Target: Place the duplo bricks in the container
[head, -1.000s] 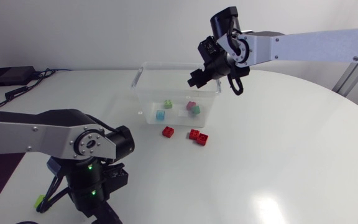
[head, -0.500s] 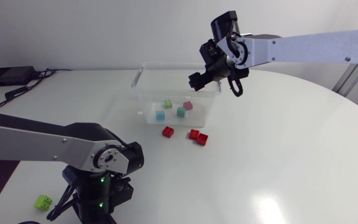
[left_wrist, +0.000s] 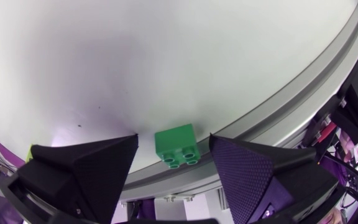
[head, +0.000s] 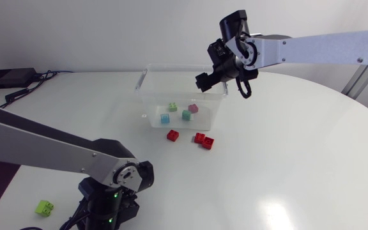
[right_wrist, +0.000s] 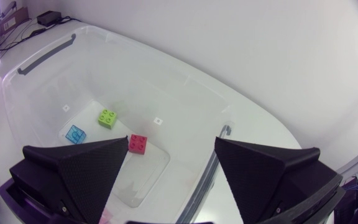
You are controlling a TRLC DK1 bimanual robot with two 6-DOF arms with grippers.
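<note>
A lime brick [head: 43, 207] lies near the table's near-left edge. My left gripper [left_wrist: 173, 138] gapes wide around a green brick [left_wrist: 178, 149], neither finger touching it. Three red bricks [head: 199, 138] sit just before the container [head: 165, 65], which holds four. My right gripper [right_wrist: 171, 142] hangs above it, spread wide, empty.

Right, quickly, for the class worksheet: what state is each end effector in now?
Left end effector: open, with a green duplo brick between its fingers, not gripped.
Right end effector: open, empty, above the container.
</note>
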